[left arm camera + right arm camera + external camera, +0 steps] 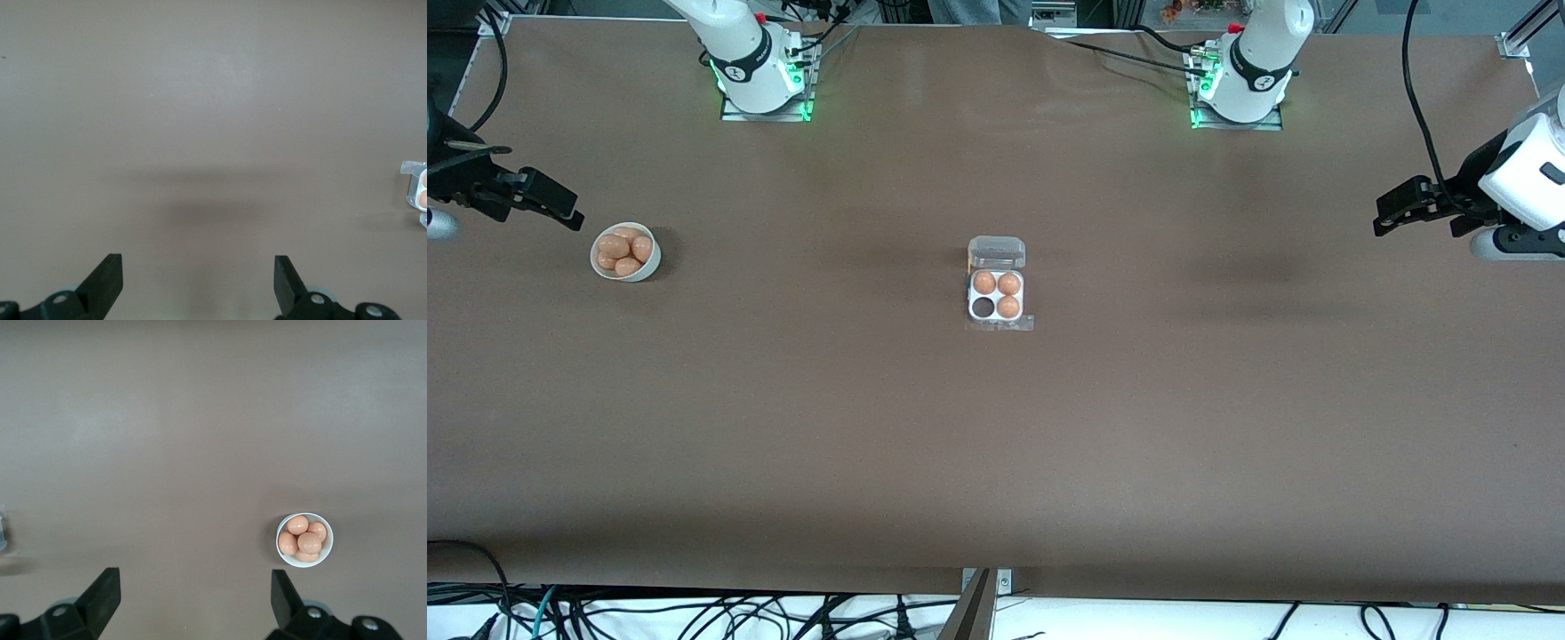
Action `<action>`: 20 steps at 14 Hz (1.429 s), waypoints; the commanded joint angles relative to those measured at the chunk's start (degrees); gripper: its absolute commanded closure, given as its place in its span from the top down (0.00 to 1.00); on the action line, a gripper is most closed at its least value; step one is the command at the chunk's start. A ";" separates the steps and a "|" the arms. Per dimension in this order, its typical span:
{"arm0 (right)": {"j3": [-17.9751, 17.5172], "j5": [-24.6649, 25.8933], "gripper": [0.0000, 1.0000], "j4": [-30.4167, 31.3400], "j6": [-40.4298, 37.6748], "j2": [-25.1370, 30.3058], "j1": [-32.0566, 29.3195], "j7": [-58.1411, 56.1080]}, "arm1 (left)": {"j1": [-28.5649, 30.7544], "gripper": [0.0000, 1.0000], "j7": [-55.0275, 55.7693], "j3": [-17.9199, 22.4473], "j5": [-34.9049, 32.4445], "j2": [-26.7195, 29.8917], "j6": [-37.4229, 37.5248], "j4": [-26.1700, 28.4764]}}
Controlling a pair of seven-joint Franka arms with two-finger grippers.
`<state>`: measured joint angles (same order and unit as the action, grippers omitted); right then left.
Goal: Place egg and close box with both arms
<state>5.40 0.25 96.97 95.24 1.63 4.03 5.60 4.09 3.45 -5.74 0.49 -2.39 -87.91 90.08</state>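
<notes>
at the left edge of the front picture, high up, my right gripper (560,213) hangs over the table's right-arm end, fingers spread wide with nothing between them. just beside it sits the bowl (624,252), heaped with brown eggs, and the egg (614,245) i judge i need is one of that heap. in my right wrist picture the bowl (305,540) shows low and toward the right, close to one of my open fingertips (280,583), so a short reach should bring me over it.

the box (997,284) stands mid-table at the centre of the front picture, lid tipped back open, three cells filled and one cell (983,308) bare, the one nearer the camera on the right-arm side.

my left gripper (1396,210) waits at the right edge of that picture over the left-arm end, also wide open and empty, well apart from the box. so the right arm is plainly nearer the eggs.
</notes>
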 commanded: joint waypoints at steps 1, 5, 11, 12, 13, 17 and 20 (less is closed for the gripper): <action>1.01 -0.78 1.00 0.32 -0.49 -2.40 -0.52 -2.16 | -0.05 1.00 -0.64 0.11 1.00 -0.34 0.99 -1.23; 4.87 -0.60 1.00 0.50 -2.87 -9.51 -1.66 -9.89 | -0.05 1.00 -0.64 0.02 1.00 -0.34 0.99 -1.23; 10.41 0.45 1.00 9.52 4.84 -14.11 -2.10 -16.74 | -0.05 1.00 -0.64 0.11 1.00 -0.34 0.99 -1.23; 11.55 0.54 1.00 12.33 7.65 -14.11 -2.10 -18.50 | -0.05 1.00 -0.55 0.11 1.00 -0.34 0.99 -1.23; 12.17 1.24 1.00 14.54 10.46 -14.11 -2.10 -20.87 | -0.05 1.00 -0.55 0.02 1.00 -0.34 0.99 -1.23; 14.46 3.61 1.00 18.85 16.09 -15.78 -2.19 -25.45 | -0.05 1.00 -0.55 0.02 1.00 -0.34 0.99 -1.23; 17.09 3.62 1.00 25.70 24.26 -15.16 -2.10 -29.23 | -0.05 1.00 -0.55 0.02 1.00 -0.34 0.99 -1.23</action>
<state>21.07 2.91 117.76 114.50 -14.86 1.71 -20.95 4.09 3.45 -5.81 0.50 -2.43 -87.91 90.07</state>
